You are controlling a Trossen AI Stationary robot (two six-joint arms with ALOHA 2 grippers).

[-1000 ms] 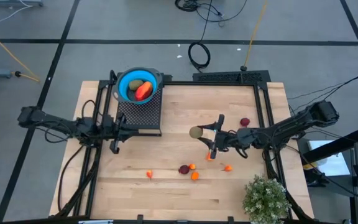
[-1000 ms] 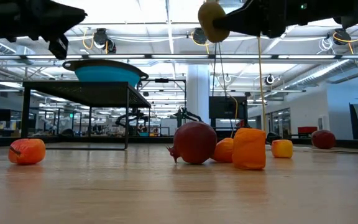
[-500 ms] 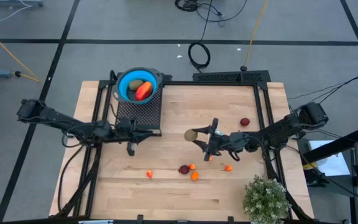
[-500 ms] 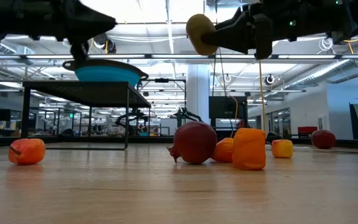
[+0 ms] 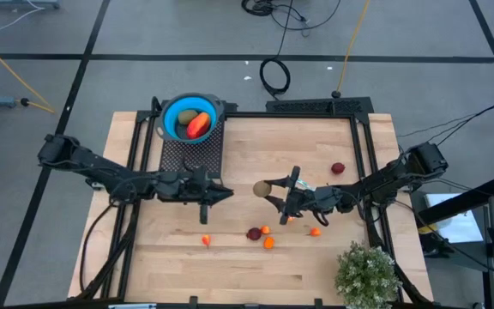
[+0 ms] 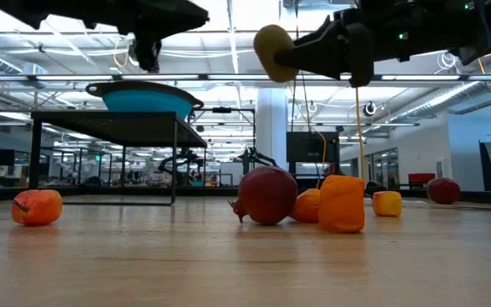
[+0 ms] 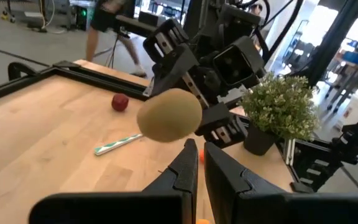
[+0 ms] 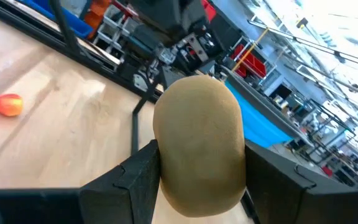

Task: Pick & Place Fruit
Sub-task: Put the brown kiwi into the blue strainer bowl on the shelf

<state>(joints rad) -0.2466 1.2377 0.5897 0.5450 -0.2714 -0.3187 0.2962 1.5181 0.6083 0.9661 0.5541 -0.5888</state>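
Fruit: small toy pieces, partly gathered in a round blue bowl [image 5: 188,118] and partly scattered on the pale wooden worktop [image 5: 230,266].
Already in the bowl: a long red-orange piece [image 5: 198,125] and a brownish-green oval [image 5: 186,117], lying side by side. The bowl sits on a black mesh stand [image 5: 192,159] at the worktop's far left corner.
In hand: a tan-brown oval fruit [image 5: 262,188], held in the air above the middle of the worktop.
Right claw [image 5: 274,190]: fingers part open and clamped on either side of the tan-brown fruit; the right wrist view shows the fruit filling the gap between them.
Left claw [image 5: 205,209]: fingers closed together and holding nothing, raised over the worktop just in front of the stand and pointing toward the held fruit.
Left on the worktop, near group: a dark red round fruit [image 5: 254,233] with several tiny orange pieces [image 5: 268,243] just beside it, below the right arm.
Left on the worktop, apart: one orange piece [image 5: 205,240] off to the left of that group, and another dark red fruit [image 5: 338,168] near the far right edge.
Not part of the job: a bushy green potted plant [image 5: 367,275] at the near right corner.
Progress: two pieces placed, one on its way, and most still to collect, so well short of half done by my estimate.
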